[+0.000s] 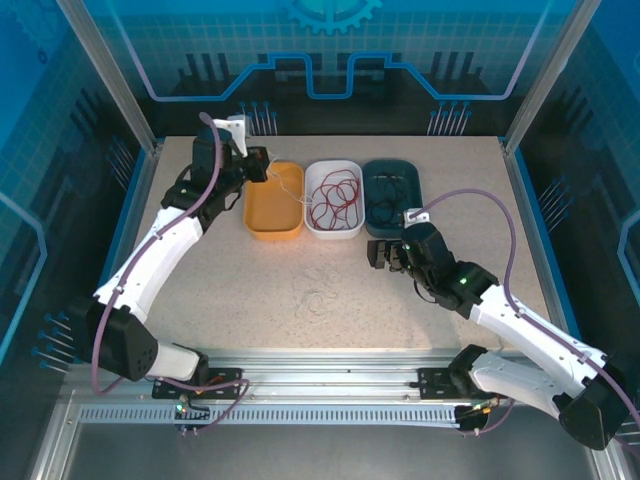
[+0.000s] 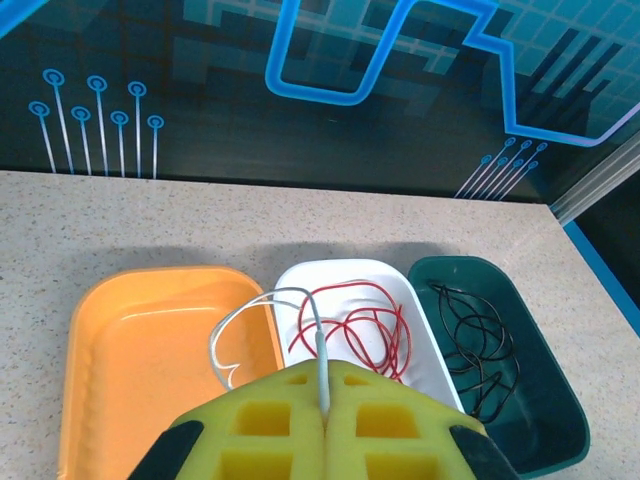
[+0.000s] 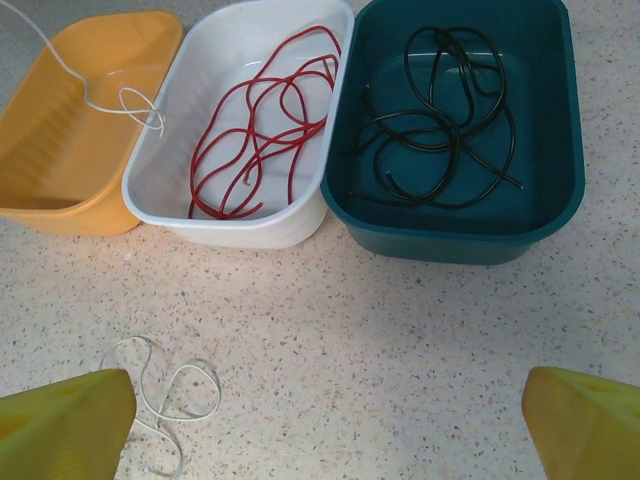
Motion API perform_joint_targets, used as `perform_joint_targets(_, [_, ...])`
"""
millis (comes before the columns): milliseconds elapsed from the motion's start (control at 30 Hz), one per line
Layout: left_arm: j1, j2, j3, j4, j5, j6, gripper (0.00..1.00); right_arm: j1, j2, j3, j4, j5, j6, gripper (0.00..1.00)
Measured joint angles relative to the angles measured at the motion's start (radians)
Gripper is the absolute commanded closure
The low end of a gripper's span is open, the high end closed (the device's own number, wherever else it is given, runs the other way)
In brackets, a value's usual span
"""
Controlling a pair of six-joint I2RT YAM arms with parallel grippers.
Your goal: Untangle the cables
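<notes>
My left gripper (image 2: 326,415) is shut on a pale whitish cable (image 2: 255,312) and holds it above the orange tray (image 2: 130,370); the strand loops over the tray's right rim. In the top view that gripper (image 1: 262,166) sits at the orange tray's (image 1: 272,215) far left corner. Red cable (image 2: 360,325) lies coiled in the white tray (image 3: 235,90), and black cable (image 3: 445,110) in the teal tray (image 3: 450,230). A second whitish cable (image 3: 165,395) lies loose on the table. My right gripper (image 1: 385,257) stands open, well above bare table in front of the teal tray (image 1: 392,190).
The three trays stand side by side at the back middle of the speckled table (image 1: 330,290). The loose whitish cable (image 1: 318,298) lies mid-table. Metal posts and blue panels close in the sides and the back.
</notes>
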Motion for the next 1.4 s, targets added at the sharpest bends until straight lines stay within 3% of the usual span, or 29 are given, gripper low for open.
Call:
perform_joint_targets(200, [0.031, 0.000, 0.042, -0.037, 0.006, -0.001, 1.00, -0.008, 0.021, 0.000, -0.002, -0.004, 0.003, 0.00])
perform_joint_targets(567, [0.035, -0.069, 0.139, -0.034, 0.146, -0.072, 1.00, -0.010, 0.067, 0.000, 0.014, -0.011, 0.003, 0.00])
perform_joint_targets(1033, [0.035, -0.060, 0.038, -0.035, 0.097, -0.072, 1.00, -0.010, 0.083, 0.000, 0.014, -0.013, 0.016, 0.00])
perform_joint_targets(1400, [0.035, 0.125, -0.021, -0.035, 0.011, -0.041, 1.00, -0.046, 0.091, 0.005, -0.009, -0.016, 0.041, 0.00])
